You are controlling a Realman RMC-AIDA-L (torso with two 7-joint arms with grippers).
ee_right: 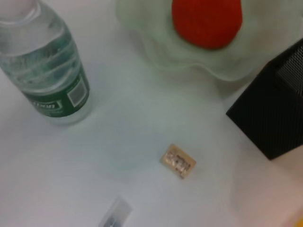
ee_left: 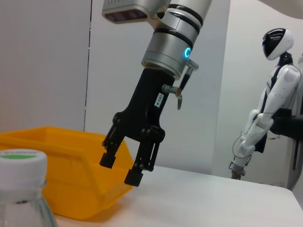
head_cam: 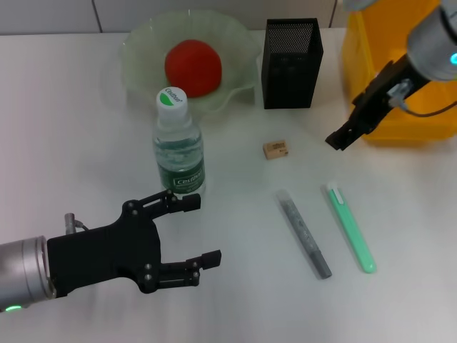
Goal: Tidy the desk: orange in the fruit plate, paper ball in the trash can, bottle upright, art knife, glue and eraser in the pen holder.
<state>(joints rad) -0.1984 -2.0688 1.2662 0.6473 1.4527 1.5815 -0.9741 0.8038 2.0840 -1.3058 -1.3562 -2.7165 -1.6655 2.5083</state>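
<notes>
Right of eraser [head_cam: 275, 149] — right gripper [head_cam: 341, 137] open, bottle [head_cam: 178, 146] upright

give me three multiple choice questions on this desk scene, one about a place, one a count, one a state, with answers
1. Where is the round red-orange fruit?
A. in the pale green wavy-rimmed glass bowl
B. in the yellow bin
C. on the bare desk

2. How many long pen-like tools lie on the white desk?
A. one
B. two
C. four

3. How does the clear plastic bottle with the dark green label stand?
A. on its side
B. upside down
C. upright, cap on

Answers: 1 A, the fruit sits inside the bowl. 2 B, a grey stick and a green one lie side by side. 3 C, its white cap points up beside the open left end effector.
</notes>
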